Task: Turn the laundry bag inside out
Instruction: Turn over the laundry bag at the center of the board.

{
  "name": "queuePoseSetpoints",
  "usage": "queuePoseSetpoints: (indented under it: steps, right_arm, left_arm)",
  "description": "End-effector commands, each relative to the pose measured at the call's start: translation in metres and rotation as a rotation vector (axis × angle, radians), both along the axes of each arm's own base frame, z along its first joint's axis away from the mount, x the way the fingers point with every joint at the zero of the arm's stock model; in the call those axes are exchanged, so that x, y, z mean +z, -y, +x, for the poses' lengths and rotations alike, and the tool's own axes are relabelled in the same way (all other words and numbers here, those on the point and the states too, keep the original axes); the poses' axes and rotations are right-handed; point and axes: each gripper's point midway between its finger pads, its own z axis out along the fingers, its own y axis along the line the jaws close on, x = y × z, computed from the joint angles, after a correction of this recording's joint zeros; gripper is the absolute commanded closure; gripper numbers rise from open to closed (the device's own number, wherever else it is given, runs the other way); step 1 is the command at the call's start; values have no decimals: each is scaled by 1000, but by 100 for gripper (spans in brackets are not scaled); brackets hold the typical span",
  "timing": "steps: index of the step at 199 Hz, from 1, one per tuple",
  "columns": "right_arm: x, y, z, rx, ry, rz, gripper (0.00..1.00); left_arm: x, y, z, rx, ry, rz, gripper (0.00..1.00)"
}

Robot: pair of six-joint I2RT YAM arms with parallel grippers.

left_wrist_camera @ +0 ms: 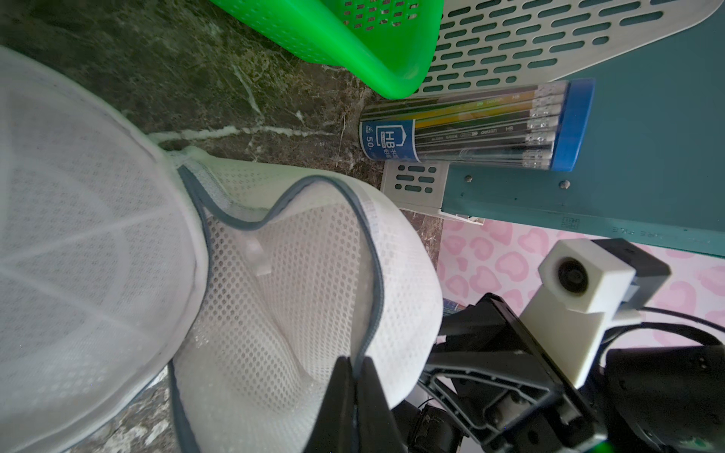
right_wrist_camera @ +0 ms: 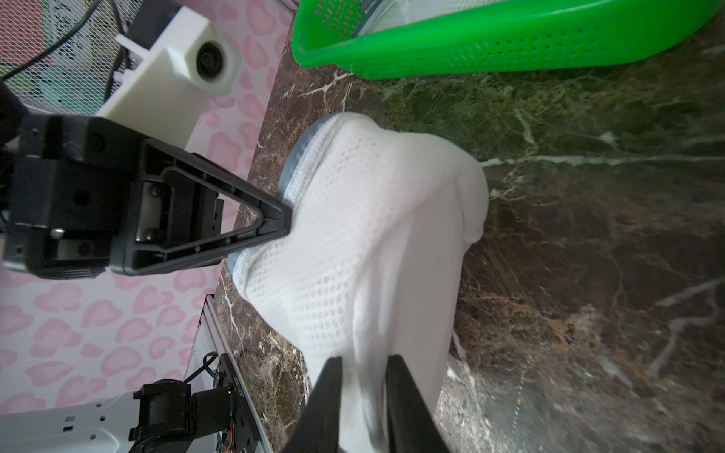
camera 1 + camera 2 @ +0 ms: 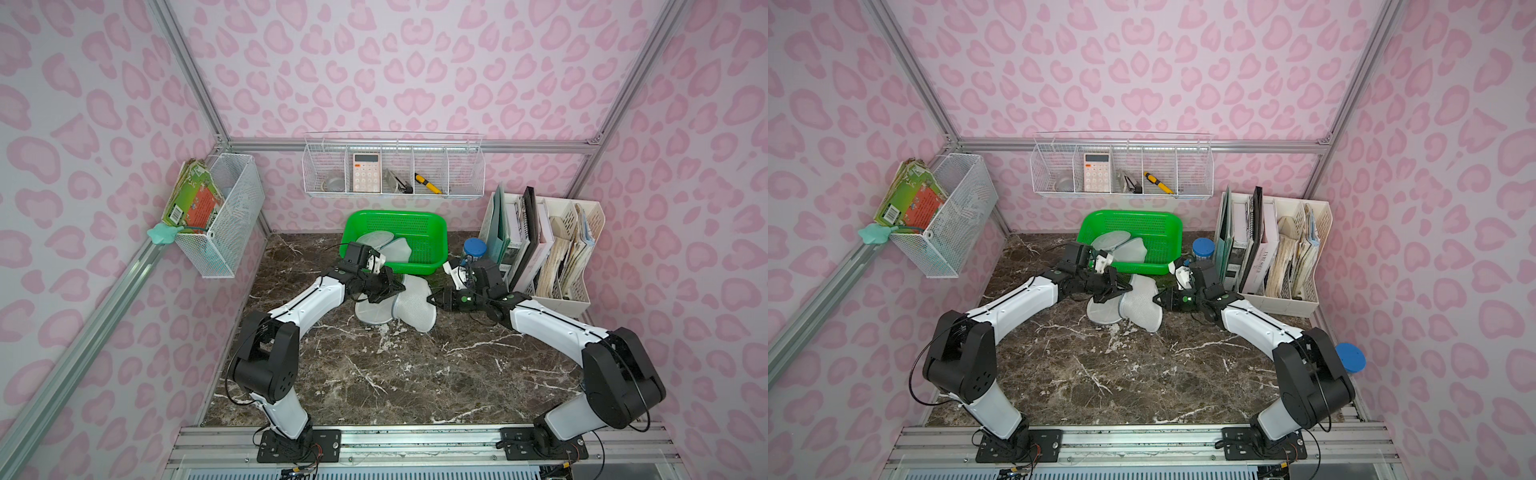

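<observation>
Basket (image 3: pixel 395 214): mesh bags (image 3: pixel 376 240) | rack (image 3: pixel 471 166): calculator (image 3: pixel 366 172), cutter (image 3: pixel 428 183) | laundry bag (image 3: pixel 415 309): in left gripper (image 1: pixel 356 364)

Over table (image 3: pixel 374 374): laundry bag (image 3: pixel 411 311) before basket (image 3: pixel 434 232); left hand (image 3: pixel 399 291) at its left, right hand (image 3: pixel 432 300) at its right.

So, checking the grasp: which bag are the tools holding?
The grey-rimmed bag over the table; the others lie in the basket, untouched.

I see the laundry bag (image 3: pixel 415 309), white mesh with grey trim, held up over the table (image 3: pixel 374 374) toward twelve o'clock. It gapes open along the grey edge.
</observation>
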Motion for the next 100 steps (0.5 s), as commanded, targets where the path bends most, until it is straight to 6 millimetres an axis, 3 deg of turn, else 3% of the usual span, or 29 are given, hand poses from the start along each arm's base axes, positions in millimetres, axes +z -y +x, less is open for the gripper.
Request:
queuePoseSetpoints:
  steps: [1,22,62,76,100]
  right_arm:
    - [14,-5,3,9,33,36,86]
    - [20,1,7,-20,51,25,100]
    - [39,17,16,-50,107,-96,100]
    - [33,17,17,-31,89,-155,100]
    - [15,-1,14,26,45,-188,100]
  left_arm:
    - [1,-1,-2,-3,3,1,100]
    - [2,-1,-2,-6,3,-3,100]
    - [11,5,2,-11,14,-37,100]
    - [8,7,3,-16,7,-38,100]
    - [-4,9,0,-22,-26,-28,100]
